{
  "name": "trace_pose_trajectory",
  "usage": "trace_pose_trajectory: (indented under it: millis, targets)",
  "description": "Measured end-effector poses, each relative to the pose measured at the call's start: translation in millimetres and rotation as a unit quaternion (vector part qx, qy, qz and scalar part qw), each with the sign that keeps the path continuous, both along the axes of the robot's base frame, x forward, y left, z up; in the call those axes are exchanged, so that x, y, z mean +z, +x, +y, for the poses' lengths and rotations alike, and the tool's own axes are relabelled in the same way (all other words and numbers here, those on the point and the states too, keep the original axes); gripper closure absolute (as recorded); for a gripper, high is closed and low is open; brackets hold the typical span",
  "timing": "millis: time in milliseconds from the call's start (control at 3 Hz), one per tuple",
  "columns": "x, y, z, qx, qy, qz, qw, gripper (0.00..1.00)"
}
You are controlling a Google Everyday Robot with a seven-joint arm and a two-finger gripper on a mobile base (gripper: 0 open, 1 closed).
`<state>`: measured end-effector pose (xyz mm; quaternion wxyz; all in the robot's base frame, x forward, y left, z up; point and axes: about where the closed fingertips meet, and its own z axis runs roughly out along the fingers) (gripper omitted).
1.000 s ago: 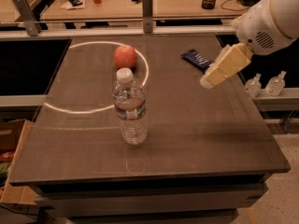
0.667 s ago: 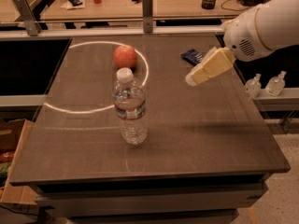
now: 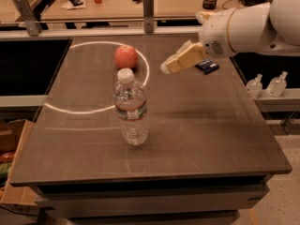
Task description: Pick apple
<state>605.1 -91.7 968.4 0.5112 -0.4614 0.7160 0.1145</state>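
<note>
A round red-orange apple (image 3: 126, 56) sits on the dark table (image 3: 197, 121), toward its far side, inside a white ring marked on the top. A clear water bottle (image 3: 131, 109) with a white cap stands upright just in front of the apple. My gripper (image 3: 168, 67), with pale yellowish fingers, hangs above the table to the right of the apple, at the end of the white arm (image 3: 248, 27) that reaches in from the upper right. It holds nothing that I can see and does not touch the apple.
A small dark blue packet (image 3: 207, 66) lies on the table near its right far edge, partly behind the gripper. Two small clear bottles (image 3: 267, 84) stand on a ledge right of the table. A wooden counter with cups and a banana runs behind.
The arm and gripper have moved left across the table toward the apple. The apple and the bottle have not moved.
</note>
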Motion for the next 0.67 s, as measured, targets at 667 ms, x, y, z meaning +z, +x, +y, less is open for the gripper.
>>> trace_pose_trajectory:
  millis: [667]
  targets:
    - [-14.6, 23.8, 26.3, 0.041, -0.004, -0.004, 0.9992, 0.0]
